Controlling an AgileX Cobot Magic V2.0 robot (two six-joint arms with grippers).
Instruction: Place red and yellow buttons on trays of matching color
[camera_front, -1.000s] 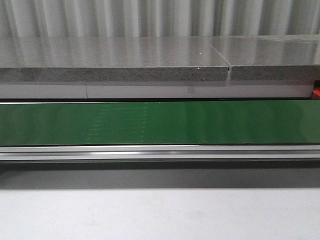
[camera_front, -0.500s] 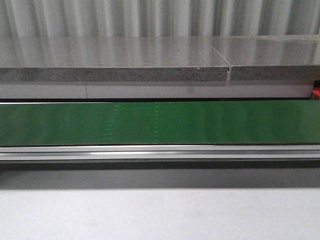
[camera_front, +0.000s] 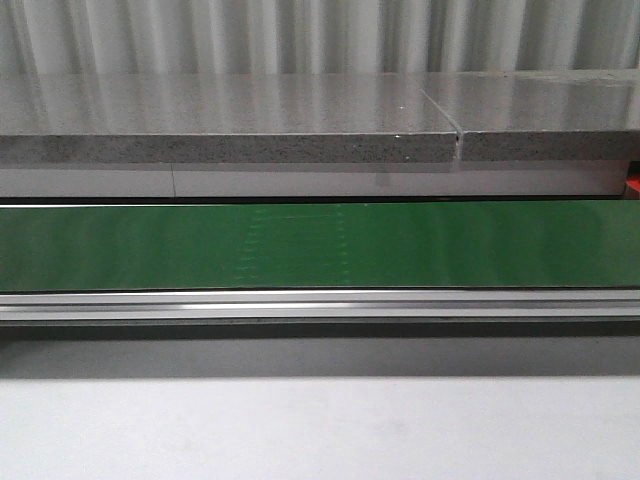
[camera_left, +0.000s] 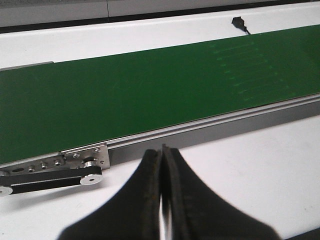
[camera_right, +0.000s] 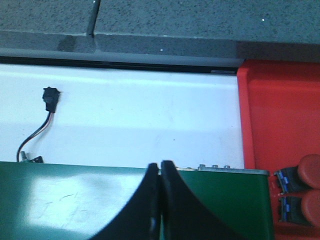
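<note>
In the right wrist view a red tray (camera_right: 280, 115) lies past the end of the green conveyor belt (camera_right: 75, 200), and two red buttons (camera_right: 305, 172) with dark bases sit in it. My right gripper (camera_right: 160, 166) hangs over the belt near that end, shut and empty. In the left wrist view my left gripper (camera_left: 163, 152) is shut with nothing in it, above the white table just beside the belt's rail (camera_left: 210, 125). No yellow button or yellow tray shows in any view. The front view shows the bare belt (camera_front: 320, 245) and a sliver of the red tray (camera_front: 633, 186); neither gripper appears there.
A grey speckled slab (camera_front: 230, 120) runs behind the belt. A small black sensor with a wire (camera_right: 50, 100) lies on the white surface beyond the belt. The belt's end roller bracket (camera_left: 75, 165) sits close to my left gripper.
A faint striped seam on the green belt has drifted to the right across the front view. Neither gripper appears in that view.
</note>
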